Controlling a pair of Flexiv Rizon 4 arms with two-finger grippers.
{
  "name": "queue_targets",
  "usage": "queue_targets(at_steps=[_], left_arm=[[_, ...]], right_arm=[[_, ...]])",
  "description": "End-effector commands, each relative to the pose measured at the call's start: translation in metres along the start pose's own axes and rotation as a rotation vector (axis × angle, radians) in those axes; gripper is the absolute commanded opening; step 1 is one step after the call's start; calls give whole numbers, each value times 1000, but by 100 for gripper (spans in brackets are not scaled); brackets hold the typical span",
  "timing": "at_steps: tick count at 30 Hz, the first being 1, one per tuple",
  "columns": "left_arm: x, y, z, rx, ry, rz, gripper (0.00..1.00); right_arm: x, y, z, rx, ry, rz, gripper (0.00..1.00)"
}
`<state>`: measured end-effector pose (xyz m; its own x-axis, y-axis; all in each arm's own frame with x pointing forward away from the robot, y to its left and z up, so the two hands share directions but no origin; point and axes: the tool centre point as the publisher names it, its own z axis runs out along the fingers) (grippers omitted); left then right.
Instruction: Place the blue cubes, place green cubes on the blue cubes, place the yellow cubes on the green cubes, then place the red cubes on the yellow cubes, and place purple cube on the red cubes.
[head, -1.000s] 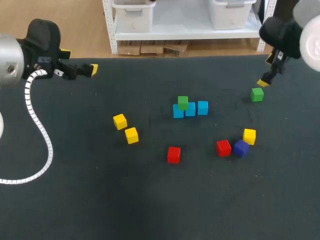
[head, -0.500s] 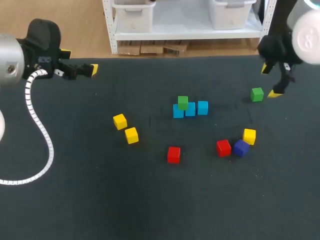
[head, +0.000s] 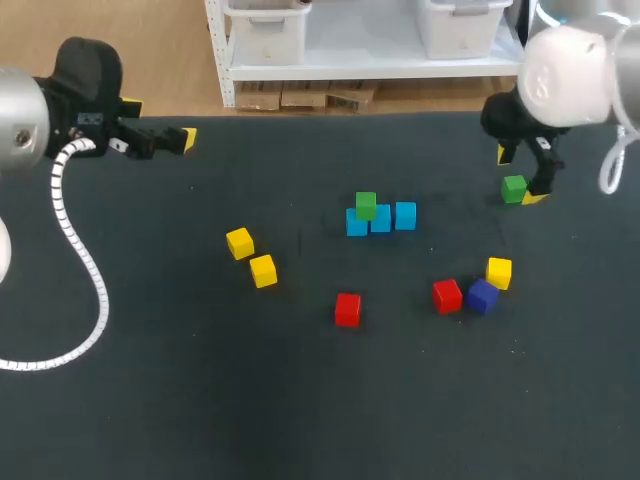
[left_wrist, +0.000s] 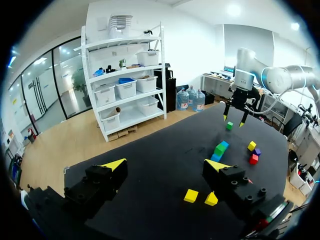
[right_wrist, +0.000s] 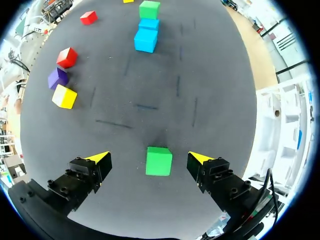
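Entry, right gripper (right_wrist: 149, 159): fingers spread wide, nothing pinched. The loose green cube (right_wrist: 159, 161) sits flat on the table (head: 150, 380) between the two yellow tips, slightly nearer one of them, with bare table showing on both sides of it. Only the right wrist view shows those gaps. In the head view the right gripper (head: 519, 176) stands over the same cube (head: 514, 187), and one tip looks as if it lies against the cube's side.

Entry, left gripper (head: 160, 122): held above the table's far left corner, well apart from every cube. The left wrist view shows its fingers (left_wrist: 115, 164) parted with nothing between them. Two yellow cubes lie on the table beyond the tips.

Count, from the head view:
- Green cubes, two: the loose one between the right fingers, and the stacked green cube (head: 366, 205) on top of a blue one.
- Blue cubes (head: 405, 215), three: side by side in a row, with a small gap between the middle and right ones, well apart from both grippers.
- Yellow cubes (head: 239, 242), three: two close together on the left arm's side of the row, and one touching the purple cube.
- Red cubes (head: 347, 309), two: one alone, one against the purple cube.
- Purple cube (head: 482, 296), one.

Right wrist view, ahead of the fingers: only two blue faces show beside the stacked green cube.
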<state>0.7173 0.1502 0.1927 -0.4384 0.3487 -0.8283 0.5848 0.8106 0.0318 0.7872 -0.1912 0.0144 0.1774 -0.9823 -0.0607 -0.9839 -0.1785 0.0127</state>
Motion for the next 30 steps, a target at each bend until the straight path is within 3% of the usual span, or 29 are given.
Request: queue_targets(at_steps=[1,6,9,10,13,15,16,17,25,30], left_arm=[[2,3,0,13,-10,2,100],[2,3,0,13,-10,2,100],[2,3,0,13,-10,2,100],[2,3,0,13,-10,2,100],[2,3,0,13,-10,2,100],[2,3,0,13,-10,2,100],[2,3,0,13,-10,2,100],[2,3,0,13,-10,2,100],[2,3,0,13,-10,2,100],[2,3,0,13,-10,2,100]], right_arm=[[4,-6,7,-69,-2,6,96],[10,-3,15,-79,3,17,100],[13,-3,17,-83,8,23,95],[14,-4,18,-82,9,24,88],[14,-4,19,-76,17,28,44],[15,-5,18,-66,11,35,27],[14,-5,17,-63,12,38,7],[14,-5,17,-61,11,38,0],[8,1,6,-50,0,95,0],[-6,3,-12,-13,64,152,0]])
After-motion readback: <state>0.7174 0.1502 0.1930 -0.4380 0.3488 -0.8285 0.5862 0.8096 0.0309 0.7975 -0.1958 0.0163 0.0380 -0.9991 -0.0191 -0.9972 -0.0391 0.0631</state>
